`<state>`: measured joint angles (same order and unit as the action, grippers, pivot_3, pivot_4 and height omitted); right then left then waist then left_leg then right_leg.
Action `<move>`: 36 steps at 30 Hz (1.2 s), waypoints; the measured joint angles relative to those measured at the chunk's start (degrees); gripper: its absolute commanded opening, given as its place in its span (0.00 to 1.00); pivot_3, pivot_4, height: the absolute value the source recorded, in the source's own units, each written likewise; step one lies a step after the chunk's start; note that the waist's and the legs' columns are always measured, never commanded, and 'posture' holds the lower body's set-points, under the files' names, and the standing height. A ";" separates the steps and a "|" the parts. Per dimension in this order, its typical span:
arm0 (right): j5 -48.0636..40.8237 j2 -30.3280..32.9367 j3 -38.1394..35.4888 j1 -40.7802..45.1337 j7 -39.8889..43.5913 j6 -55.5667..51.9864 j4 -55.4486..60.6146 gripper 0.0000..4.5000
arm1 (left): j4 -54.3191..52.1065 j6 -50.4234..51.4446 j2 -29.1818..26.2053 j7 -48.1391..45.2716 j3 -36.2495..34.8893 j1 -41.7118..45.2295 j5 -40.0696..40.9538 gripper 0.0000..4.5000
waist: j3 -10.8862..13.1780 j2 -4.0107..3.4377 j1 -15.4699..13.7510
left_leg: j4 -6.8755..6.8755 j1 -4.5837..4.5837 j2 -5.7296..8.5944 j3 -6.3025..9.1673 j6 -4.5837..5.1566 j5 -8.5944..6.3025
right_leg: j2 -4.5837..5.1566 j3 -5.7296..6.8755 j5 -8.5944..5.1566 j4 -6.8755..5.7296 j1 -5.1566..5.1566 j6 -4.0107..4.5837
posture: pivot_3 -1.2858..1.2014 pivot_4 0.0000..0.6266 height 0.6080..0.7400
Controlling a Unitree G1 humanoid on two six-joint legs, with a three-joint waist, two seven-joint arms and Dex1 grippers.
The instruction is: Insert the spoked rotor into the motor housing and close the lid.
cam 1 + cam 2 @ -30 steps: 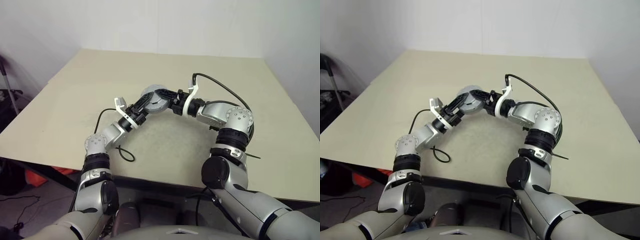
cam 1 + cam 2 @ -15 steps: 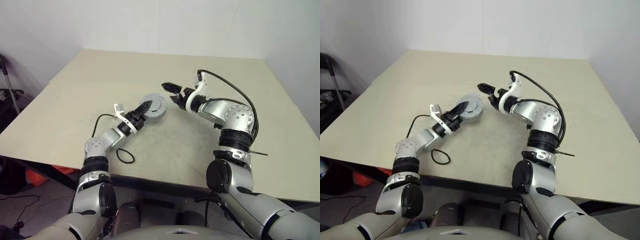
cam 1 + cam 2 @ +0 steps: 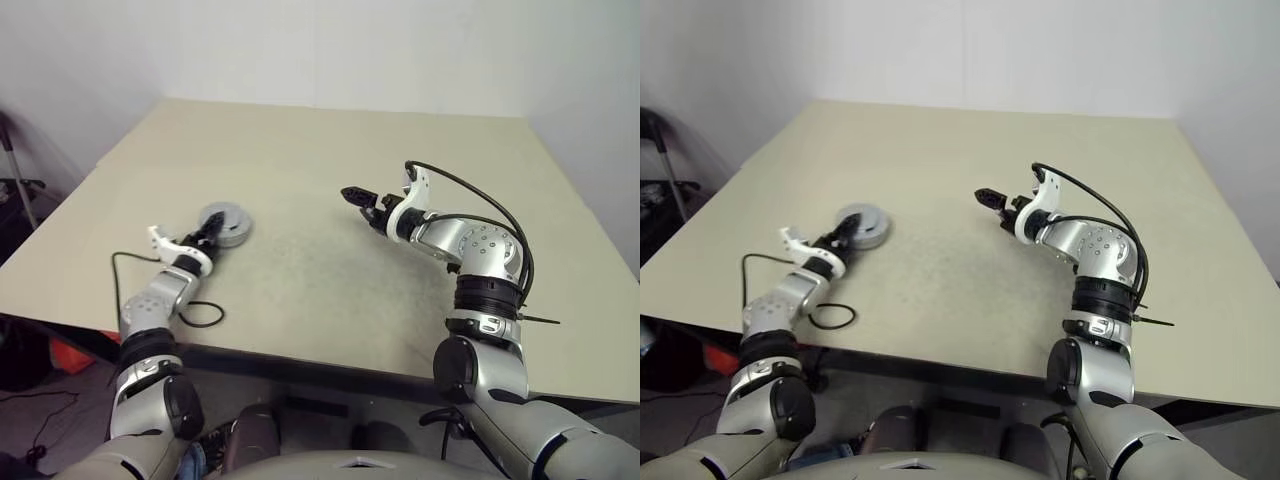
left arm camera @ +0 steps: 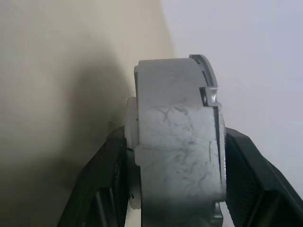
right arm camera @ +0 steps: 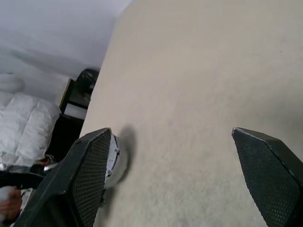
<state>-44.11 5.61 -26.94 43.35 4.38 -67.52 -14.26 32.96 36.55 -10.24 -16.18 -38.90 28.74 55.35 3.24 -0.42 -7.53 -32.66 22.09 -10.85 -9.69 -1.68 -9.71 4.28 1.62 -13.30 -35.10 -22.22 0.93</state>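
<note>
now the round grey motor housing with its flat lid on top is held just above the left part of the beige tabletop, near that table's left edge and well short of its far edge. in the left wrist view the same housing appears edge-on, a pale grey disc with a thinner lid layer along one side and scuffed dark lines across its rim.

the left gripper reaches in level from the near side of the housing, and its two black fingers are pinching the housing from both sides, one pad pressed on each flat face. a thin black cable loops on the tabletop just behind that wrist, on the near side of the housing.

to the right of the housing lies a broad bare stretch of tabletop. beyond it, well apart from the housing, the right gripper hangs above the table, pointing back toward the housing and tilted slightly down. its textured black fingers are spread wide, with nothing between them but bare table; in the right wrist view the housing peeks out beside one finger, far off. a black cable arcs over the right wrist.

whether the spoked rotor is inside the housing cannot be told.
</note>
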 measured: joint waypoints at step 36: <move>22.85 23.00 25.18 -17.87 32.42 38.83 10.90 0.94 | -12.81 -20.33 -8.27 -22.41 33.75 3.13 -28.65 1.00 | 0.05 0.55 -0.98 | -0.33 -0.28 0.02 0.57 -0.38 0.24 | 0.25 0.07 0.06 -0.44 0.24 0.30 | 0.52 0.00 1.00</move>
<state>-21.26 28.62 -1.75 25.48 36.80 -28.69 -3.37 20.14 16.22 -18.51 -38.59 -5.15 31.87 26.71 3.29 0.13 -8.52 -32.99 21.80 -10.82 -9.13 -2.07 -9.48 4.53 1.69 -13.24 -35.54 -21.98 1.24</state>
